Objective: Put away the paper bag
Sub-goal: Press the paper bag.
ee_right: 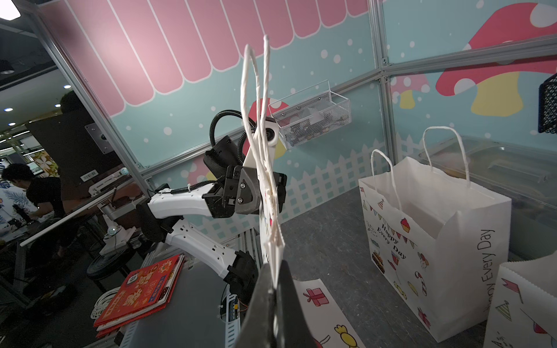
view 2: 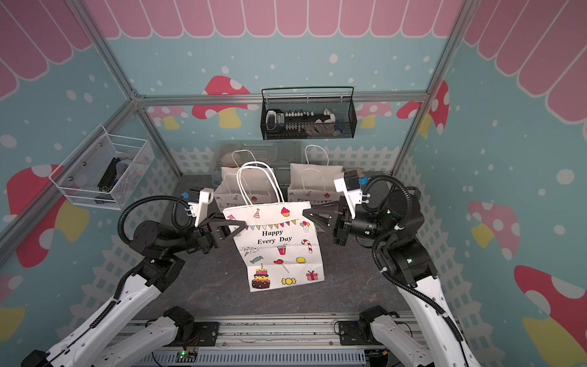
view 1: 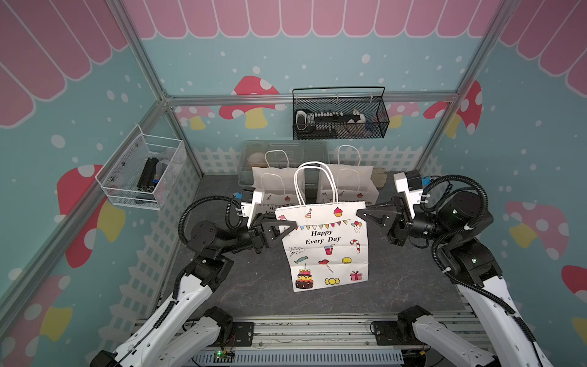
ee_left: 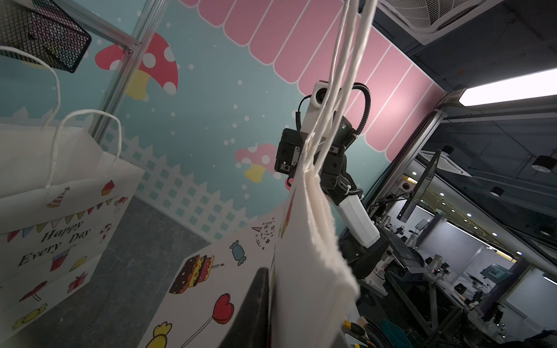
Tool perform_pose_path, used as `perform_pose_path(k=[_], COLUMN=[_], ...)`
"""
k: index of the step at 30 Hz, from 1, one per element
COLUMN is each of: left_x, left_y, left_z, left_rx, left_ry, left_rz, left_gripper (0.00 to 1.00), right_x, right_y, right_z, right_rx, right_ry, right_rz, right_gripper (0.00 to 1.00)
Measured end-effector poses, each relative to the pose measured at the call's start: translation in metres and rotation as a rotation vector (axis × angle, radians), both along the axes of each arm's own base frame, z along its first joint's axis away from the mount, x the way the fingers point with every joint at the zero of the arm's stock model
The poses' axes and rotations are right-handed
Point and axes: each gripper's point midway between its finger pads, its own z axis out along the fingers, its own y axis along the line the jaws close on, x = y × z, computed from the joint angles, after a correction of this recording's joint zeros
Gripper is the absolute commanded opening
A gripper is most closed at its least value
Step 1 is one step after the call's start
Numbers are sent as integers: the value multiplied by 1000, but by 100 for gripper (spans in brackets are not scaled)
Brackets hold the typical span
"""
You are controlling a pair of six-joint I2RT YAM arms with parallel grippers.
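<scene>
A flattened white paper bag (view 1: 327, 251) (view 2: 282, 251) printed "Happy Every Day" hangs face-up and tilted between my two grippers over the dark mat. Its cord handles (view 1: 313, 181) stand upward. My left gripper (view 1: 293, 227) (view 2: 243, 226) is closing on the bag's upper left edge. In the left wrist view one dark finger (ee_left: 259, 289) presses against the paper (ee_left: 307, 256), and the other finger is hidden behind it. My right gripper (view 1: 360, 212) (view 2: 305, 212) is shut on the upper right corner, with both fingers pinching the bag's edge (ee_right: 272, 241) in the right wrist view.
Two open paper bags (view 1: 273, 187) (view 1: 349, 184) stand upright behind the held one. A clear plastic box (view 1: 282, 152) sits against the back wall. A black mesh basket (view 1: 340, 114) hangs on that wall, and a white wire basket (view 1: 143, 171) hangs on the left wall.
</scene>
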Motion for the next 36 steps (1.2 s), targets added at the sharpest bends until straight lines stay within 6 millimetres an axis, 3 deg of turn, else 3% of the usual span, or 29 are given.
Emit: perform_pose_path(k=[4, 7, 13, 15, 25, 31, 36], left_x=[0, 0, 1, 1, 1, 2, 0], left_y=[0, 0, 0, 0, 0, 1, 2], left_z=[0, 0, -1, -1, 6, 15, 19], left_rx=[-1, -1, 0, -1, -30, -69, -80], left_ry=[-1, 0, 23, 33, 61, 52, 42], left_rz=[2, 2, -2, -4, -19, -24, -26], left_gripper=[2, 0, 0, 0, 0, 0, 0], right_x=[0, -1, -3, -3, -19, -24, -20], right_y=[0, 0, 0, 1, 2, 1, -6], right_z=[-1, -2, -12, -17, -49, -71, -74], right_rx=[2, 3, -10, -20, -64, -84, -112], right_ry=[9, 11, 21, 28, 91, 143, 121], right_rz=[6, 12, 21, 30, 98, 113, 17], right_gripper=[1, 13, 56, 66, 75, 92, 99])
